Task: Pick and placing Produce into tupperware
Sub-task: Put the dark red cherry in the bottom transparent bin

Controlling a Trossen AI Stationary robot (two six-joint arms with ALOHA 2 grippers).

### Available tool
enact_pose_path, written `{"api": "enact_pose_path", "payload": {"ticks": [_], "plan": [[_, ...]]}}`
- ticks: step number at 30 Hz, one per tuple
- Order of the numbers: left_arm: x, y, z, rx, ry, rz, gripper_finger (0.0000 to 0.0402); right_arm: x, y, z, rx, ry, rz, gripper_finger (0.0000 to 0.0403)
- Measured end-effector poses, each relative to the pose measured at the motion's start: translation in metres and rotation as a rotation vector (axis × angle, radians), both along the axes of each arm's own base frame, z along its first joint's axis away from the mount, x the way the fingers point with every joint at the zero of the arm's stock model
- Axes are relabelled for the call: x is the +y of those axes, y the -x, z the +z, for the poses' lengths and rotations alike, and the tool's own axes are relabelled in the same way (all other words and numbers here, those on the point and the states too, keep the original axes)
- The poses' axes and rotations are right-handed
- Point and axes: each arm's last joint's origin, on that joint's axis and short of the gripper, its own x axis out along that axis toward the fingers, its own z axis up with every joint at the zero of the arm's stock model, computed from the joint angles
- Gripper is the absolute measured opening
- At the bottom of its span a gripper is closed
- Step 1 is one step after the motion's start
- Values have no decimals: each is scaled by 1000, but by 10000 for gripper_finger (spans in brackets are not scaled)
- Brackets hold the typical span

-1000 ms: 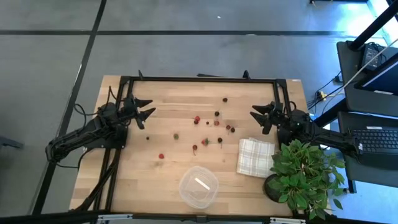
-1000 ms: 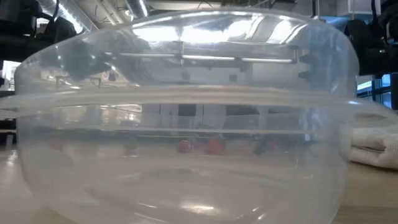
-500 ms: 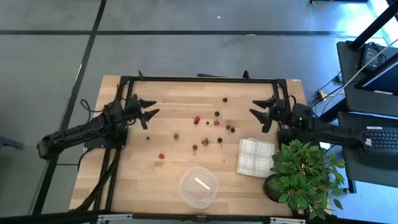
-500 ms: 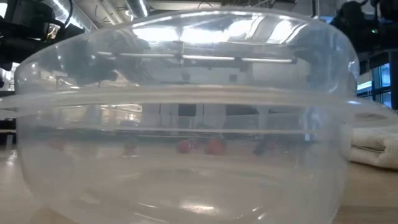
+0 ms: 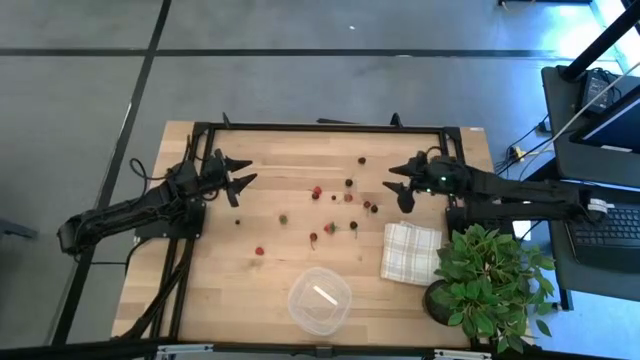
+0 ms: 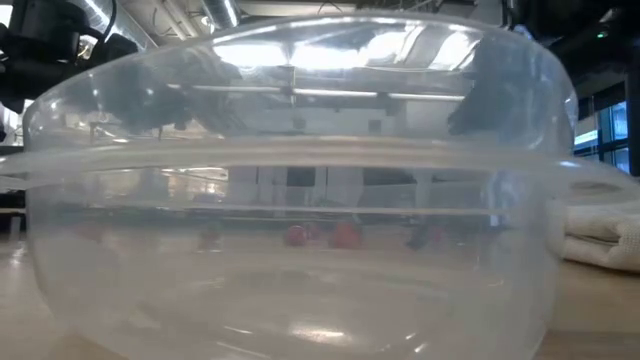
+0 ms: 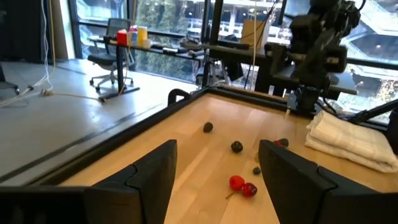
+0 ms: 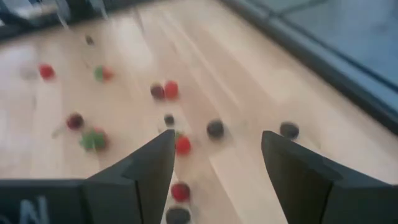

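Produce (image 5: 317,191) scattered | tupperware (image 5: 320,300) empty, fills low view | left gripper (image 5: 240,180), right gripper (image 5: 397,184) both agape

An office-like lab: office chairs (image 7: 115,28) by tall windows (image 7: 168,25), and a laptop (image 5: 610,225) beside the wooden surface (image 5: 270,215).

**Two dark arms**

Left arm (image 5: 130,212) and right arm (image 5: 520,190) are black, slim and jointed, trailing thin black cables; each ends in two pointed black fingers; in the wrist views those fingers (image 7: 155,177) look matte, angular, wedge-shaped.
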Motion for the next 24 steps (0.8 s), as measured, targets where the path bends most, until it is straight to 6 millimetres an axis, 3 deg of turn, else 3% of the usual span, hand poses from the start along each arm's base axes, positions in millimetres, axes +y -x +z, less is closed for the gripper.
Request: {"api": "enact_pose_path", "payload": {"ticks": [11, 17, 24], "plan": [[0, 0, 0, -2, -2, 1, 220, -5, -45, -17, 378, -105, -29, 241], [0, 0, 0, -1, -2, 1, 220, 18, -64, -25, 651, -40, -74, 241], [2, 1, 0, 0, -3, 68, 220, 46, -83, -19, 655, -53, -19, 241]]}}
